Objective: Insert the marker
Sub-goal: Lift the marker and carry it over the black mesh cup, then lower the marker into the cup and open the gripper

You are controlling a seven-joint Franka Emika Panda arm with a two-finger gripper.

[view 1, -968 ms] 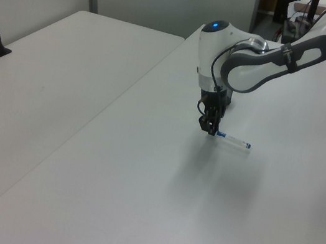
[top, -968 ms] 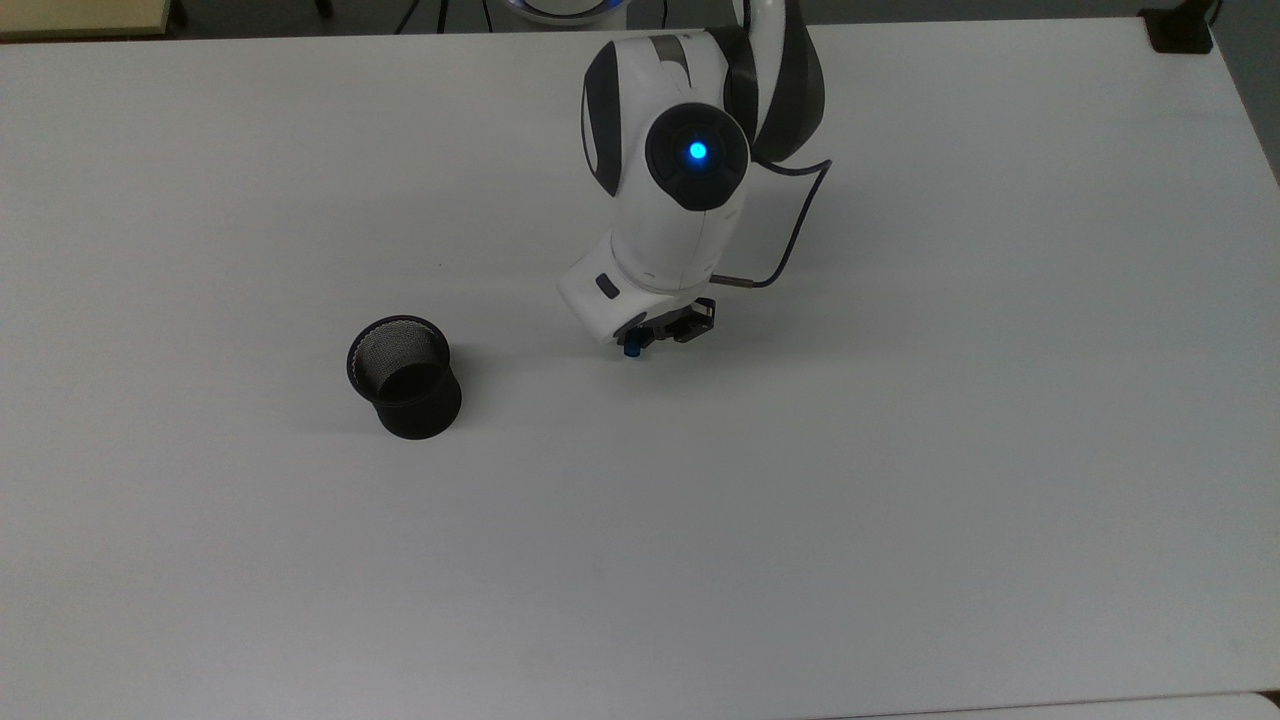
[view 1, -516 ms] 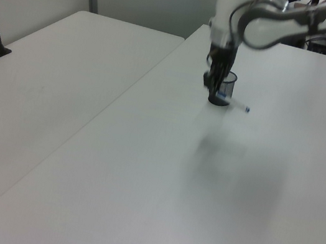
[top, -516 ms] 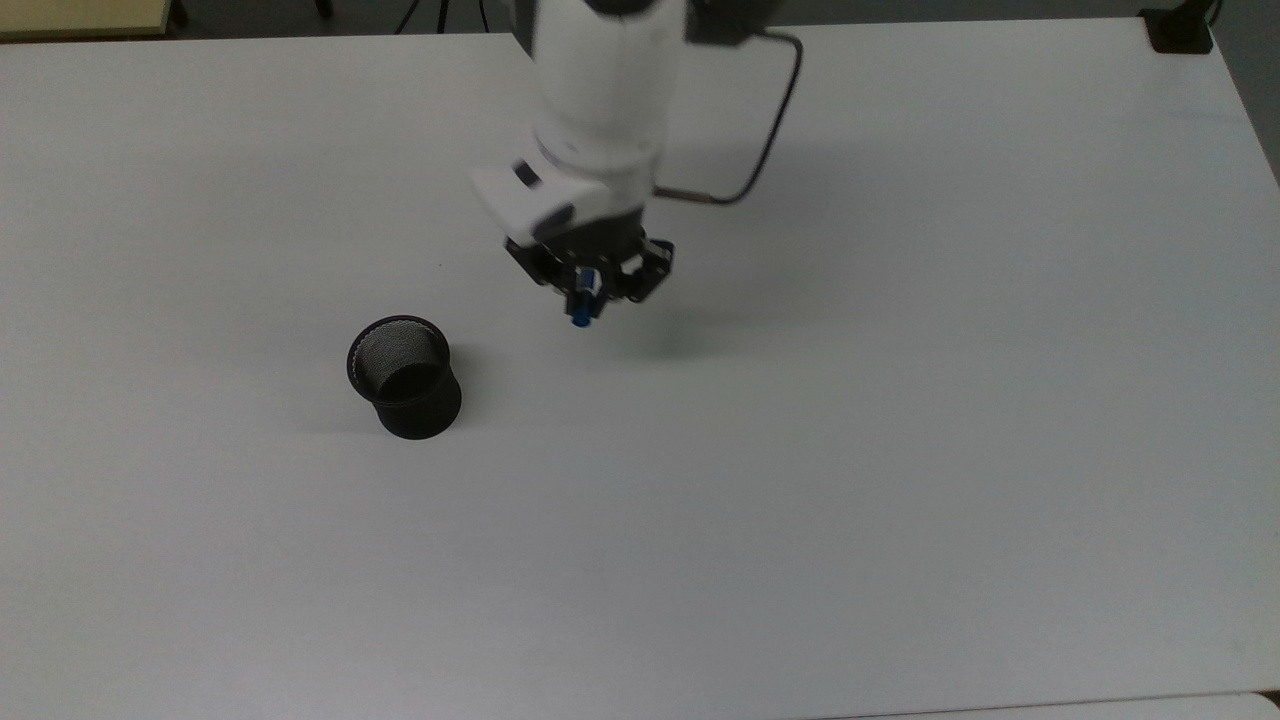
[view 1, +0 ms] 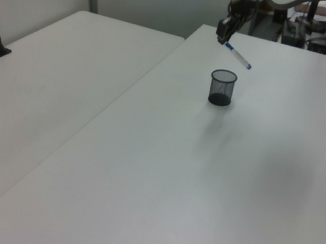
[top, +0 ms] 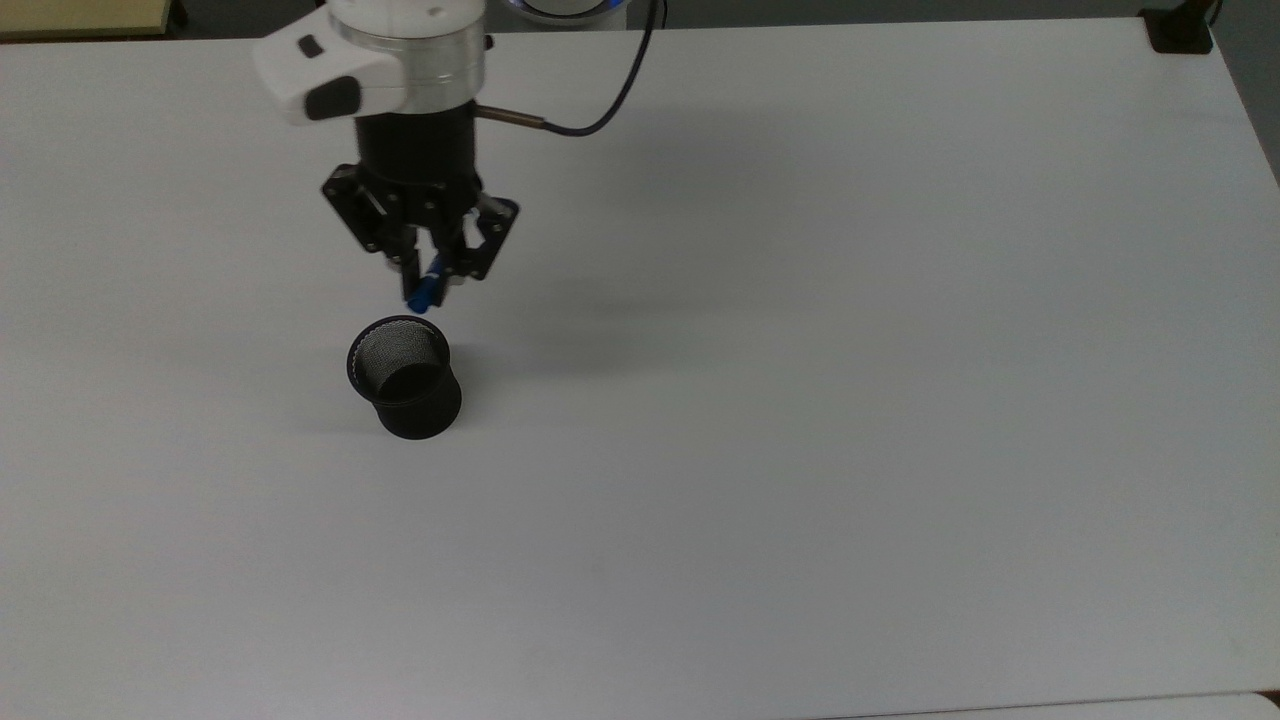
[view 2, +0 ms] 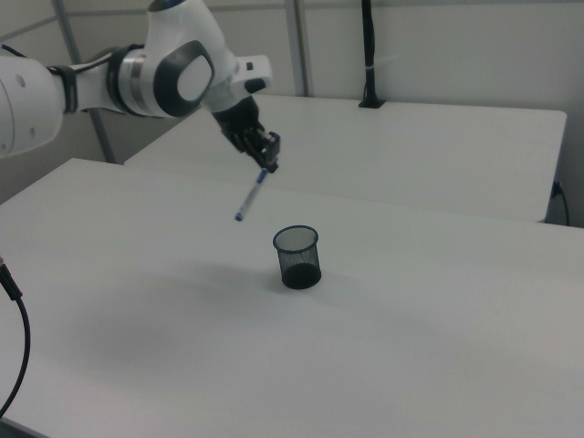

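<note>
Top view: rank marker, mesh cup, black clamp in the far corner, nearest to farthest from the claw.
1. marker: held in the claw, blue end poking out below it.
2. mesh cup: on the table just below the claw in the top view.
3. black clamp: the top view's upper right table corner.
</note>
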